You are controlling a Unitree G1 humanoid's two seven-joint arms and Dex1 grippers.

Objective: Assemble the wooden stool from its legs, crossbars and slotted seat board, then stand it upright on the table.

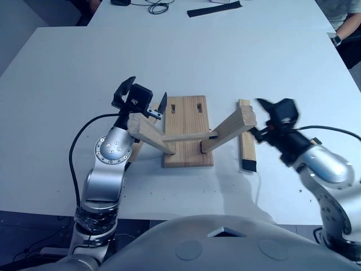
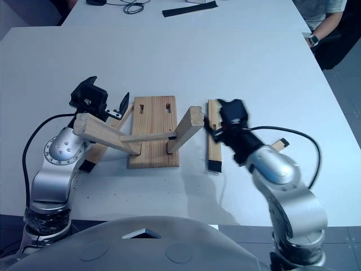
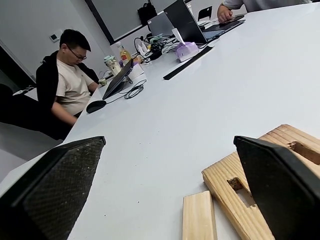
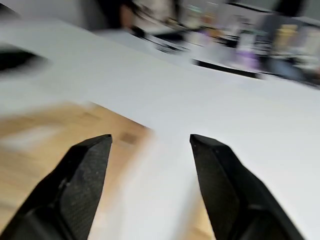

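**benchfan:** Wooden bits everywhere, so which one's next, and which arm?

**me:** So the seat board [image 1: 188,131] lies flat on the table [image 1: 67,84], with two legs [image 1: 149,134] plugged in and a crossbar [image 1: 189,136] between them. The loose leg [image 1: 246,135] lies just right of the board, long axis pointing away from me. My right gripper [image 4: 150,140] hangs just beside it, fingers spread, nothing held. My left gripper [image 3: 170,142] is spread and empty too, over by the board's far side. Right arm's nearer, I reckon.

pale seat board [image 1: 186,118], black fingers [image 3: 55,190], white table [image 1: 84,73]
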